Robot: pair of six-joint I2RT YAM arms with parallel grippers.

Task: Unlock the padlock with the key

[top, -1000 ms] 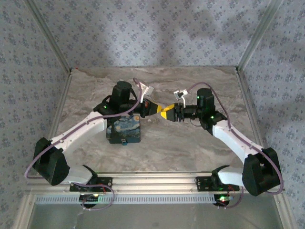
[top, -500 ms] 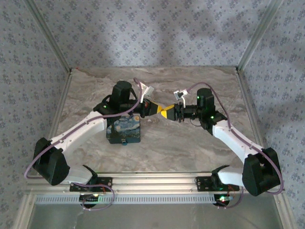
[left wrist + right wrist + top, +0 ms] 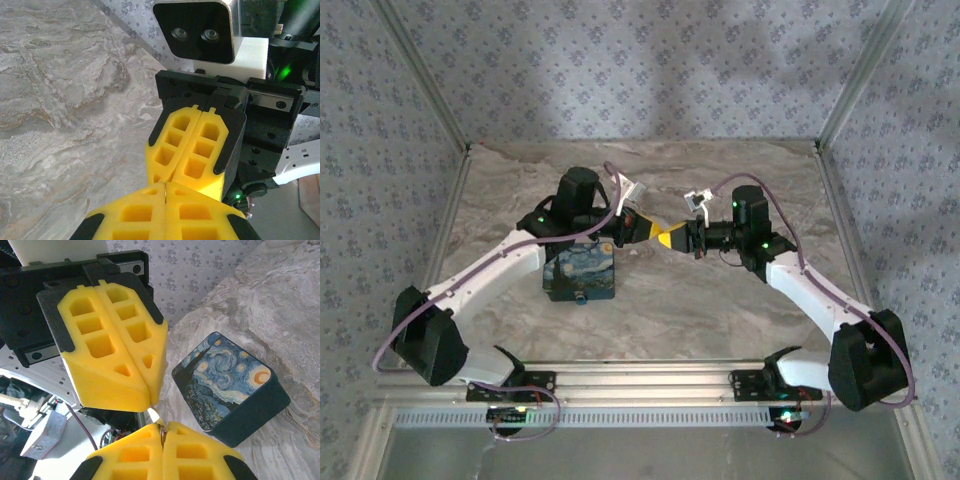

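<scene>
Nothing readable here, honestly. The box [image 3: 227, 390] just carries a swirly blue-and-yellow painting print, and no letters, numbers or brand marks can be made out.

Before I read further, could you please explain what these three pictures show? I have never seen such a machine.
This is a robot with two arms bolted at the near edge of a marble-patterned table. Each arm ends in a gripper with two yellow fingers. The overhead picture comes from a fixed camera above and behind the arms. The other two come from cameras on the wrists.

The left gripper and the right gripper are both shut and meet tip to tip. Between the tips a thin metal piece shows, perhaps the key. I cannot tell which gripper holds it.

On the table lies a box printed with a Starry Night painting, with a tiny bluish padlock at its near edge.
</scene>
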